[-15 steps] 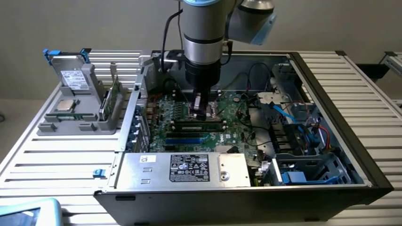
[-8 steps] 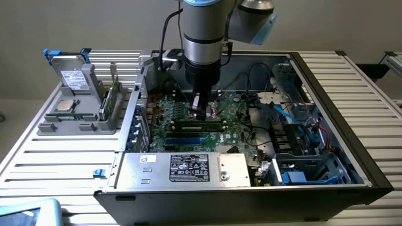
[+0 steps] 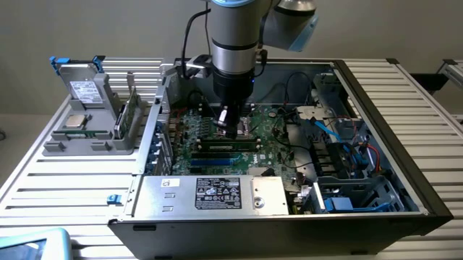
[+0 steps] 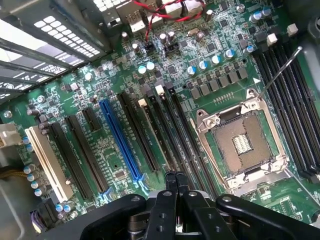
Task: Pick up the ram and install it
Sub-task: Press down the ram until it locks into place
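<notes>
A ram stick (image 3: 230,144), long and dark green with dark chips, stands seated in a motherboard slot inside the open computer case. My gripper (image 3: 230,129) hangs just above and behind it, over the processor socket (image 3: 242,125), with its fingers shut and nothing between them. In the wrist view the shut gripper (image 4: 175,183) hovers above the long black slots (image 4: 172,130) beside the empty socket (image 4: 242,145). Another green stick (image 3: 123,120) stands on edge in the grey holder (image 3: 87,145) at the exterior view's left, outside the case.
A square silver processor chip (image 3: 75,120) lies in the grey holder. The case (image 3: 405,162) has tall metal walls, a power supply box (image 3: 213,194) at the front, and loose cables and drive cages (image 3: 340,146) at the exterior view's right. A blue slot (image 4: 120,140) and a white slot (image 4: 47,162) sit on the motherboard.
</notes>
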### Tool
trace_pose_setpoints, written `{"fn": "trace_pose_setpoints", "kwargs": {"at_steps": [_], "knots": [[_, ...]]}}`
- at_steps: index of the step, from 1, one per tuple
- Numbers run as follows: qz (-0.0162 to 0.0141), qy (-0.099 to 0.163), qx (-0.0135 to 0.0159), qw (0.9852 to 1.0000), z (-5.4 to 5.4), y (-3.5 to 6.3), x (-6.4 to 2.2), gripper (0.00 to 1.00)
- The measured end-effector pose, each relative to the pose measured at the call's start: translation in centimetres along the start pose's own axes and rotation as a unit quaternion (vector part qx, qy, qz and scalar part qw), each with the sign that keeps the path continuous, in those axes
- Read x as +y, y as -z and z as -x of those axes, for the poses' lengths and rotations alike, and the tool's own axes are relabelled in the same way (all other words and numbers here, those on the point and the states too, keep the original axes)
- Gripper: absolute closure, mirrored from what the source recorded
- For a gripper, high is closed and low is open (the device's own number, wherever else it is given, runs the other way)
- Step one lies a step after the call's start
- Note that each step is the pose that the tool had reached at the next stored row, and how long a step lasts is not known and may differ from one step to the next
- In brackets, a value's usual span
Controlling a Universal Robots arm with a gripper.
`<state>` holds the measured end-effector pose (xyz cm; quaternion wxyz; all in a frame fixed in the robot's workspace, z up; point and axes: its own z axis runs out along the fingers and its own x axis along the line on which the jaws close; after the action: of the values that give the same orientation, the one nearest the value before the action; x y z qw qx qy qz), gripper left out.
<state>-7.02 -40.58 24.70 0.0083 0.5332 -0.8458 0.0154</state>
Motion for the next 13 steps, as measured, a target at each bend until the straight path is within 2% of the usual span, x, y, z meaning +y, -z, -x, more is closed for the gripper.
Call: {"fn": "trace_pose_setpoints", "kwargs": {"at_steps": [3, 7, 13], "knots": [[0.0007, -0.023, 0.0004, 0.9997, 0.00, 0.00, 0.00, 0.89], [0.0016, -0.054, 0.0009, 0.9985, 0.00, 0.00, 0.00, 0.89], [0.0031, -0.101, 0.0017, 0.9949, 0.00, 0.00, 0.00, 0.89]]}}
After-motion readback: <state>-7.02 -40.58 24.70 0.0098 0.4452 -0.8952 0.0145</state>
